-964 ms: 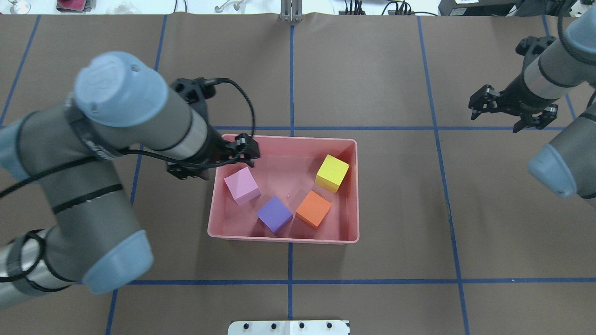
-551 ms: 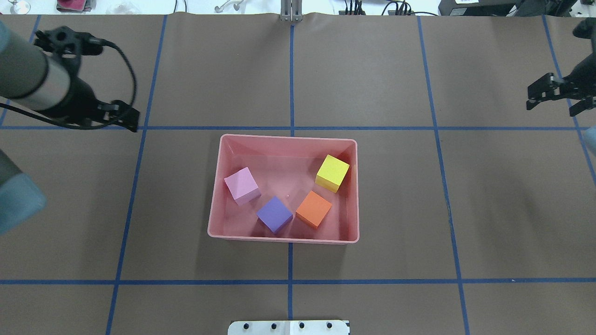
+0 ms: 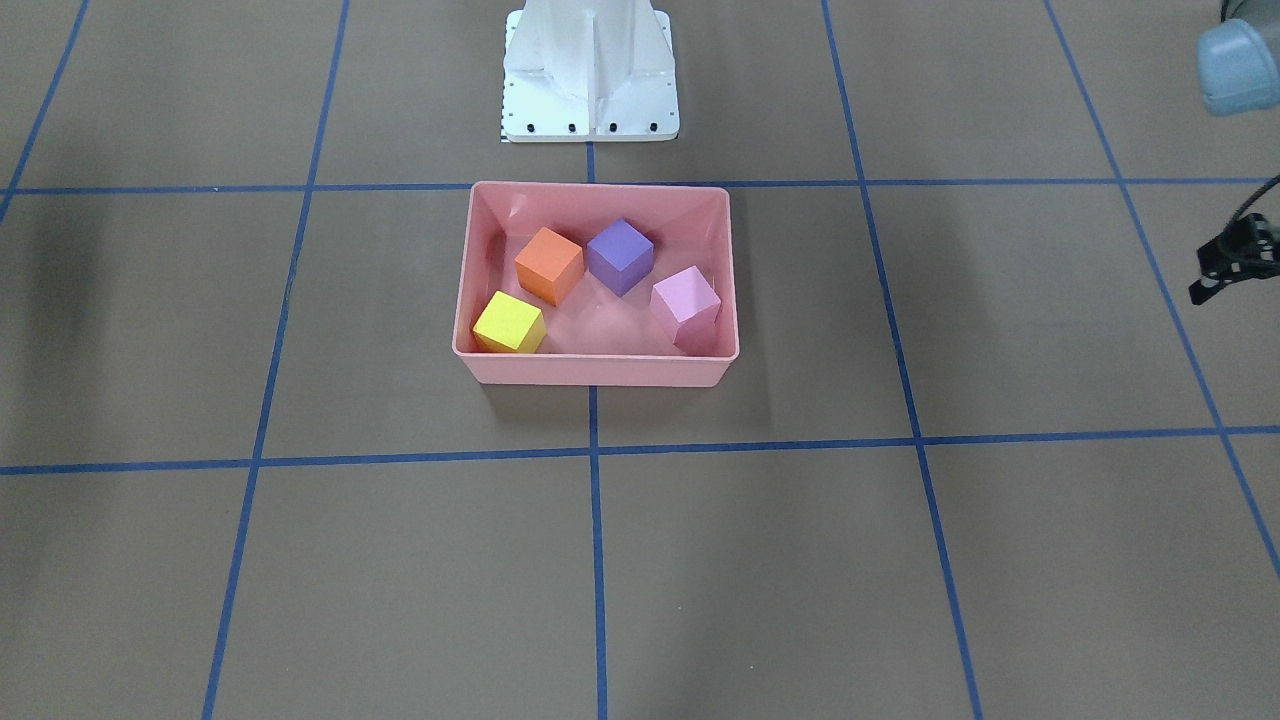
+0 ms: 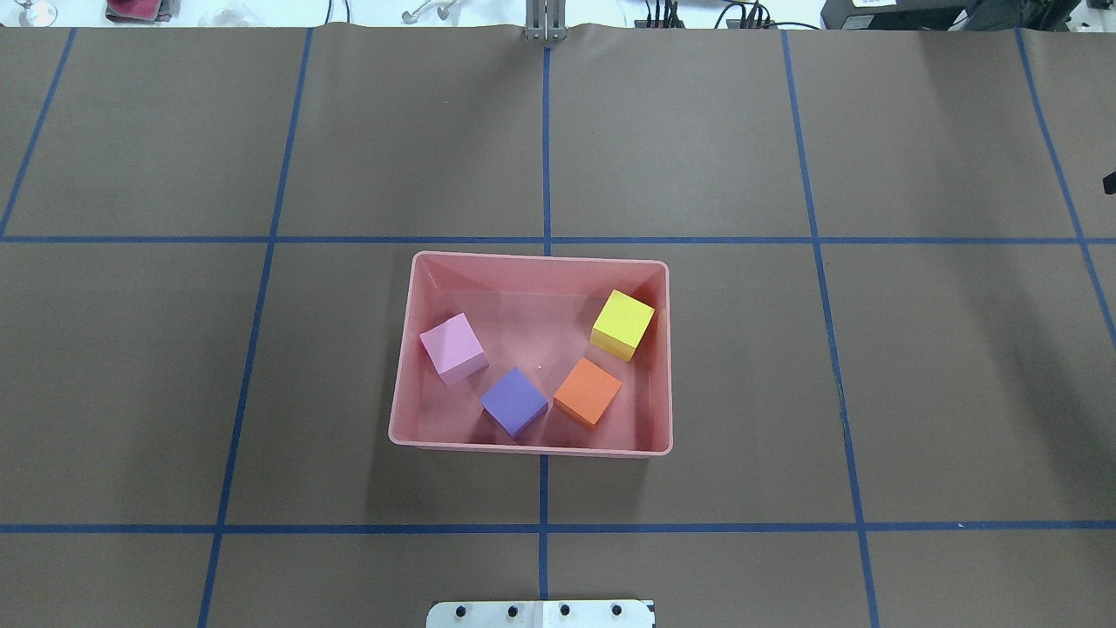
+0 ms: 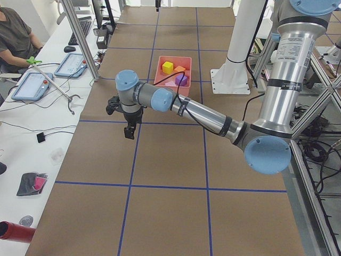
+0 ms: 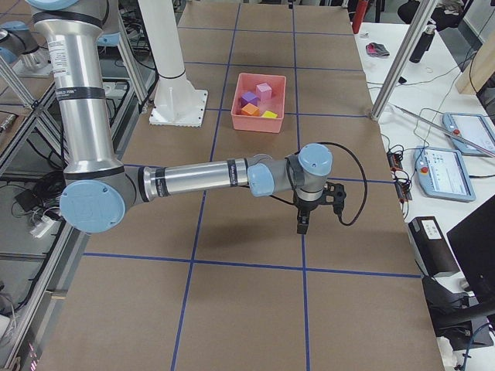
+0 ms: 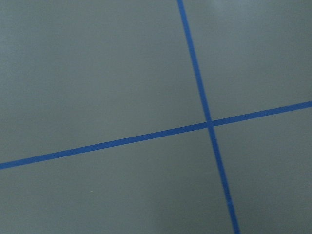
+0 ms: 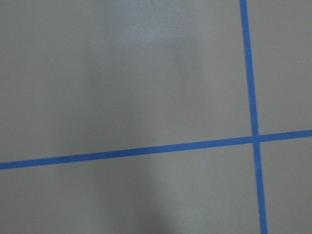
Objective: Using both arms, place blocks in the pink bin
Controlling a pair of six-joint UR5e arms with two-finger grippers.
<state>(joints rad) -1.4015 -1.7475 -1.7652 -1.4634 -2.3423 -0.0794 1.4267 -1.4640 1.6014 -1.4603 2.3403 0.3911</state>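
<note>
The pink bin (image 4: 534, 450) sits at the table's middle, and also shows in the front view (image 3: 596, 370). All four blocks lie inside it: light pink (image 4: 453, 347), purple (image 4: 514, 401), orange (image 4: 588, 392) and yellow (image 4: 622, 324). My left gripper (image 5: 129, 127) hangs over bare table far to the bin's left; a black part of it shows at the front view's right edge (image 3: 1234, 262). My right gripper (image 6: 303, 219) hangs over bare table far to the bin's right. Both wrist views show only brown table and blue tape. Both grippers are open.
The white pedestal base (image 3: 590, 80) stands just behind the bin on my side. Blue tape lines grid the brown table. A bench with tablets (image 5: 32, 85), a metal post (image 5: 80, 37) and a seated person (image 5: 16, 37) lies beyond the far edge.
My left arm pulled back from the bin's left wall and swung left out of the overhead view. My right arm swung right, almost out of it. The blocks have not moved.
</note>
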